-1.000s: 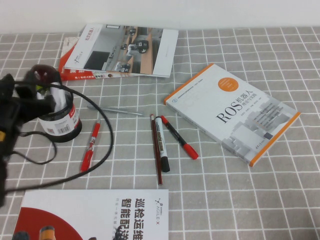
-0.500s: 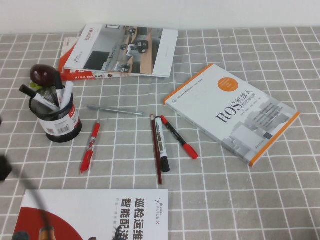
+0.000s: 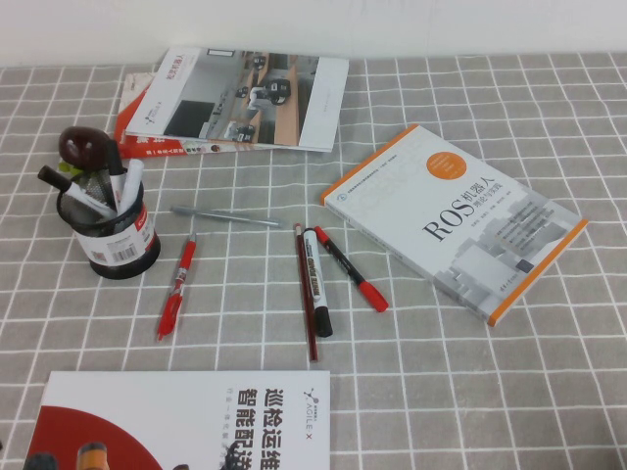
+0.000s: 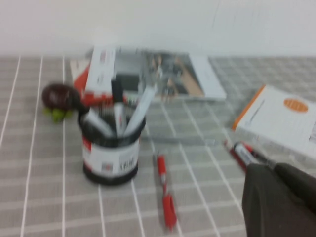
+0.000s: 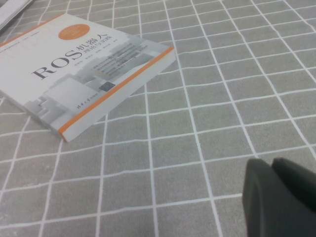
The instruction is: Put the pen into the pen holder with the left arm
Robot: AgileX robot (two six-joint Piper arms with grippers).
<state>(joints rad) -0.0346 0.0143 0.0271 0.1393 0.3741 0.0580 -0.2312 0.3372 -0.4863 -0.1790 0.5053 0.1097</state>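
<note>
The black mesh pen holder (image 3: 120, 235) with its barcode label stands at the left of the table. It also shows in the left wrist view (image 4: 109, 150). Several pens stand in it, among them a slender white pen (image 3: 132, 182) leaning on the rim, also in the left wrist view (image 4: 142, 106). My left gripper (image 4: 269, 168) is shut and empty, back from the holder toward the near side; it is out of the high view. My right gripper (image 5: 271, 162) is shut and empty over bare cloth near the ROS book (image 5: 94, 64).
On the checked cloth lie a grey pen (image 3: 225, 216), a red pen (image 3: 176, 289), a black-capped white marker (image 3: 315, 279), a brown pencil (image 3: 306, 299) and another red pen (image 3: 351, 269). The ROS book (image 3: 456, 217) lies right, magazines (image 3: 235, 98) far left, a booklet (image 3: 186, 421) at the front.
My left arm and its cables, which were over the pen holder a second ago, have drawn back off the left edge of the high view. The pens stay in the holder.
</note>
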